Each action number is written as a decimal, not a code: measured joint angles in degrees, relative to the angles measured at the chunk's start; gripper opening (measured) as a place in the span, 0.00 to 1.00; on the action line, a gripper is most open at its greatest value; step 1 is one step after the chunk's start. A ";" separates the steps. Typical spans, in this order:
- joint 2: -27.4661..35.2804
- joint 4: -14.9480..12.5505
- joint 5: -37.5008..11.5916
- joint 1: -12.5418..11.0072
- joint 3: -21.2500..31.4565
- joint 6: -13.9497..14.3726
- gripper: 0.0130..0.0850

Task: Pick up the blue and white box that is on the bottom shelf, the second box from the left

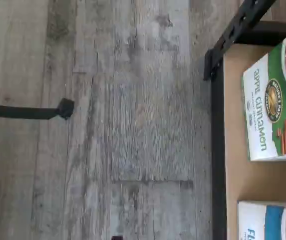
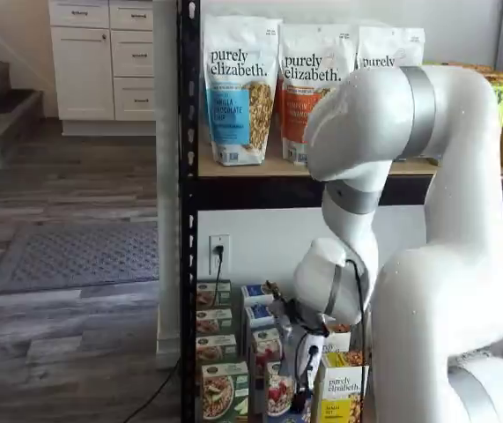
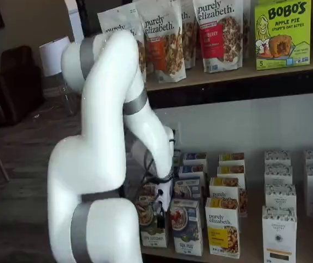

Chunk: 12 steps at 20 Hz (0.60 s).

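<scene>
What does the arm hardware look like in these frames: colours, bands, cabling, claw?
The arm is glossy white, made of rounded tubular links with grey bands at the joints, seen in both shelf views. A black cable loops along the wrist. The claw has a white body and black parts below; its fingers are not clearly resolved.

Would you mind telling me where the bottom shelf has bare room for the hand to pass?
In the wrist view, tan board shows bare between the green apple cinnamon box and the blue and white box, and along the black frame. In a shelf view, the box rows stand crowded, with narrow lanes between.
</scene>
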 joint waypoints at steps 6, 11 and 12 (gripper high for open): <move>1.07 -6.86 2.97 -1.75 -1.40 4.81 1.00; 1.52 -5.16 2.26 -2.05 -1.58 2.87 1.00; 1.65 -4.48 1.91 -2.03 -1.59 2.24 1.00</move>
